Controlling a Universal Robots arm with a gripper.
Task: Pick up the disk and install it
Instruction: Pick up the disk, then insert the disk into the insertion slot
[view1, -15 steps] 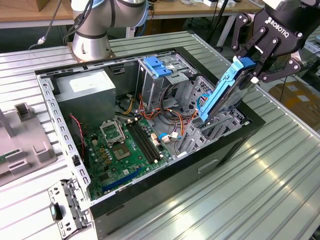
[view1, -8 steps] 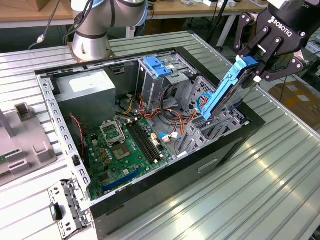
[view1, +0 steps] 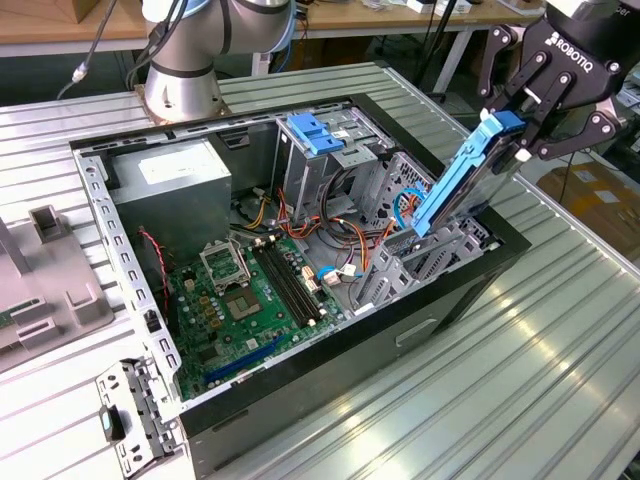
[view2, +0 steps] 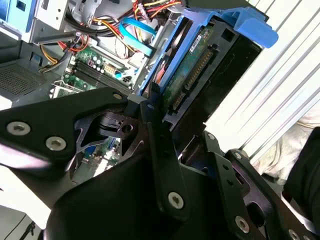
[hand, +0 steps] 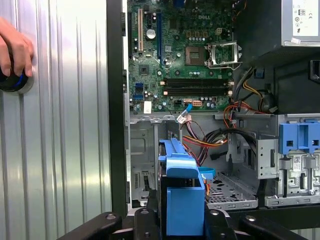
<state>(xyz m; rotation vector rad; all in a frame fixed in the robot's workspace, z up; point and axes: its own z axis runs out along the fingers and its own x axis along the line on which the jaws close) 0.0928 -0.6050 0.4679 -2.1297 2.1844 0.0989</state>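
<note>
The disk (view1: 455, 185), in its blue plastic carrier, hangs tilted over the open computer case (view1: 400, 340). Its lower end dips toward the grey drive bay (view1: 430, 265) at the exterior view's right side of the case. My black gripper (view1: 515, 125) is shut on the disk's upper end, by the blue tab. The second wrist view shows the disk's green circuit board (view2: 192, 55) and connector between my fingers (view2: 160, 150). In the first wrist view the blue carrier (hand: 182, 200) sits between my fingers (hand: 145, 220), above the empty bay (hand: 142, 175).
Inside the case lie the motherboard (view1: 240, 300), the grey power supply (view1: 170, 180), a drive cage with a light-blue latch (view1: 315, 130) and loose cables (view1: 350, 200). The arm's base (view1: 185, 70) stands behind. Grey parts (view1: 40, 280) lie on the ribbed table. A hand (hand: 15, 50) rests on a round black object.
</note>
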